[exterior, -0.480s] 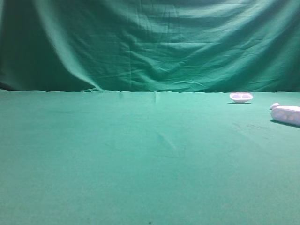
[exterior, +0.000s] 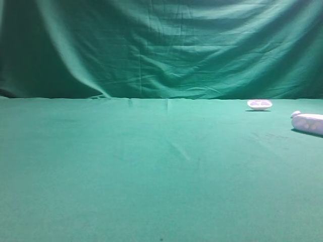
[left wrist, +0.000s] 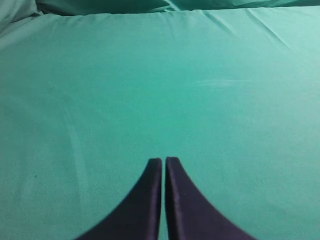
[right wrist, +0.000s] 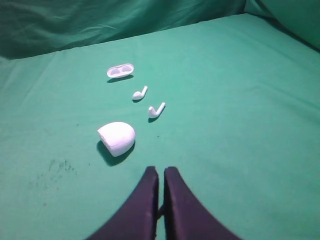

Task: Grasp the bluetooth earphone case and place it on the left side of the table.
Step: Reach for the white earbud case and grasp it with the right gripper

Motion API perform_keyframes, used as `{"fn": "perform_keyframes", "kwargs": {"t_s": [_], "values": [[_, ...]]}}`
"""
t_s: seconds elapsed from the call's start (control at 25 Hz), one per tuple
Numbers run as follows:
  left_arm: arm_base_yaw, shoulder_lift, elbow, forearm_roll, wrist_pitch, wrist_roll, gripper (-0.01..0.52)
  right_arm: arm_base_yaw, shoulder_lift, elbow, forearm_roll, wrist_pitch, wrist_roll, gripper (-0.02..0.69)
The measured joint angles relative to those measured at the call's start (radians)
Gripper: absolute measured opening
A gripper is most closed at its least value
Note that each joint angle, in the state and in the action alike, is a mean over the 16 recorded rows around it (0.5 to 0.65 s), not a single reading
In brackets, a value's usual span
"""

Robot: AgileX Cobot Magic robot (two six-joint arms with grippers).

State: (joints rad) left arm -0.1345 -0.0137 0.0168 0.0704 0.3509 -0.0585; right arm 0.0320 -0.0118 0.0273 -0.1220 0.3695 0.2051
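Observation:
The white bluetooth earphone case lies on the green table at the back right of the high view. In the right wrist view another white object lies a short way ahead and left of my right gripper, whose dark fingers are shut and hold nothing. My left gripper is shut over bare green cloth and holds nothing. Neither gripper shows in the high view.
The shallow white case with two hollows sits behind the other white object, also seen in the right wrist view. Two loose white earbuds lie between the case and that object. Green backdrop hangs behind the table.

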Motion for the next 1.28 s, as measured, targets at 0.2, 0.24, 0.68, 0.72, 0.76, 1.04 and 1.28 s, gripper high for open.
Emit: {"fn": "perform_keyframes", "kwargs": {"t_s": [0.2,0.24,0.68,0.72,0.76,1.04,1.28], "values": [[0.0,0.0,0.0,0.0,0.0,0.0,0.0,0.0,0.0,0.0,-0.002,0.0,0.0,0.0],[0.0,0.0,0.0,0.0,0.0,0.0,0.0,0.0,0.0,0.0,-0.005,0.0,0.0,0.0],[0.0,0.0,0.0,0.0,0.0,0.0,0.0,0.0,0.0,0.0,-0.044,-0.206,0.007,0.0],[0.0,0.0,0.0,0.0,0.0,0.0,0.0,0.0,0.0,0.0,-0.048,-0.24,0.007,0.0],[0.0,0.0,0.0,0.0,0.0,0.0,0.0,0.0,0.001,0.0,-0.051,-0.273,0.008,0.0],[0.0,0.0,0.0,0.0,0.0,0.0,0.0,0.0,0.079,-0.049,-0.058,-0.404,0.009,0.0],[0.0,0.0,0.0,0.0,0.0,0.0,0.0,0.0,0.275,-0.172,-0.054,-0.281,0.008,0.0]]}}
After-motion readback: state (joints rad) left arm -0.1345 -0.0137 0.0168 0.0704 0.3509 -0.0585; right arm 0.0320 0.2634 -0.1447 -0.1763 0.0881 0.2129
